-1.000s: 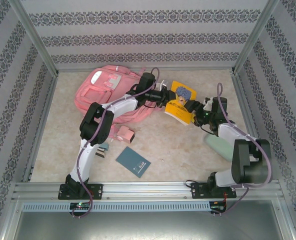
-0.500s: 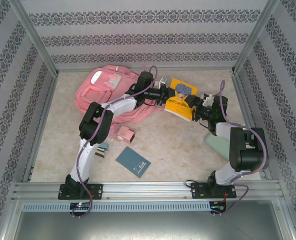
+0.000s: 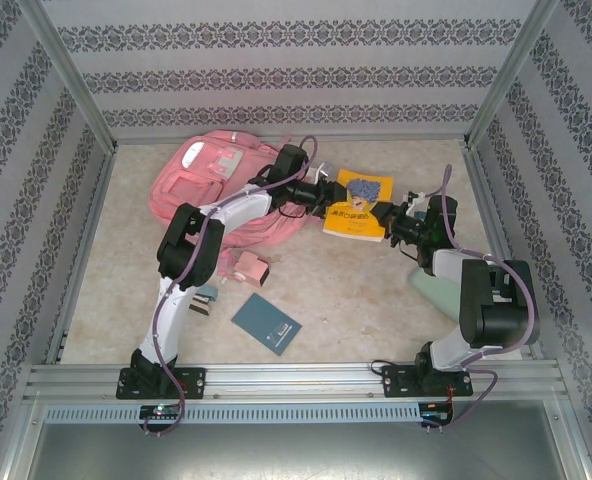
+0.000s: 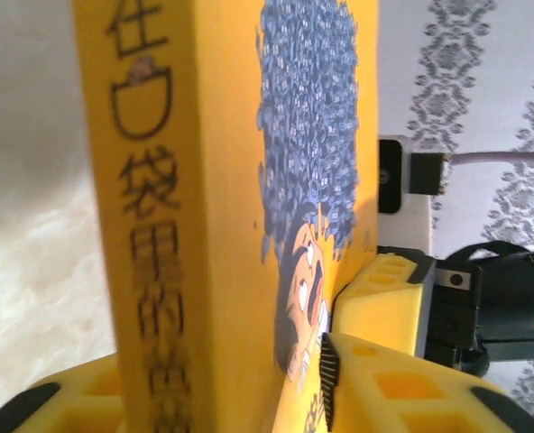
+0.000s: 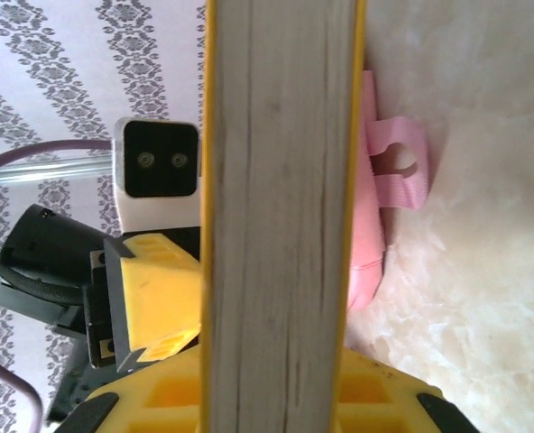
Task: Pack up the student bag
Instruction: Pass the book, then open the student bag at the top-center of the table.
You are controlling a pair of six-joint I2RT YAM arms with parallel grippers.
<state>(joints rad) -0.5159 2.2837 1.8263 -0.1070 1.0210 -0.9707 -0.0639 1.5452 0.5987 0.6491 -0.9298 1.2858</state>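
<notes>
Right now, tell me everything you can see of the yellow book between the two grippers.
The yellow book is thick, with a bright yellow cover showing a cartoon face under blue hair, dark characters down the spine, and pale page edges. Closed, it is held up just right of the student bag, between the left gripper and the right gripper, which clamps it.

We see a pale, marbled table carrying the pink student bag, which lies flat toward the far left. Just in front of the bag sits a small pink pouch, and nearer the bases lies a dark blue booklet, turned at an angle. A pale green object rests on the right side (we cannot make out what it is, since it is partly hidden).
</notes>
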